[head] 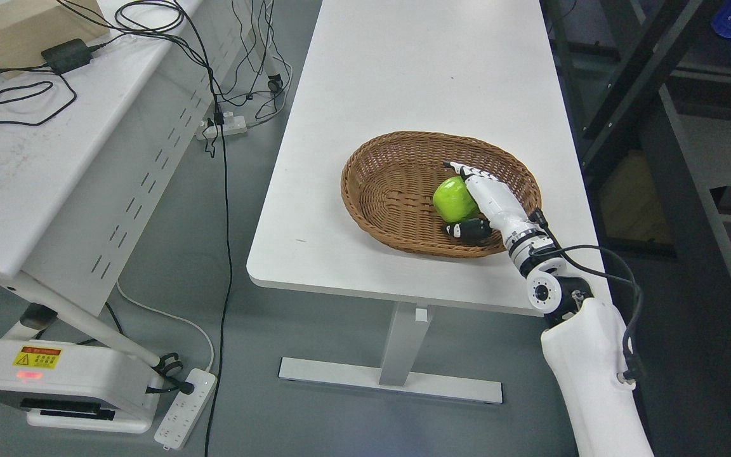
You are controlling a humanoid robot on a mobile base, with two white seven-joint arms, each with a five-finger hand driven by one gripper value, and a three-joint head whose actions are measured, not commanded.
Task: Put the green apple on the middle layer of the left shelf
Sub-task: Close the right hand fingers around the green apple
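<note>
A green apple lies in an oval wicker basket on the long white table. My right hand reaches into the basket from the lower right and rests against the apple's right side. Its white fingers stretch nearly straight past the apple's far side, and the dark thumb lies just below the apple. The fingers are not curled round the fruit, and the apple rests on the basket floor. My left arm does not show.
A dark metal rack stands close to the table's right edge. At the left is a second white table with a wooden box and black cables. Power strips and cords lie on the grey floor.
</note>
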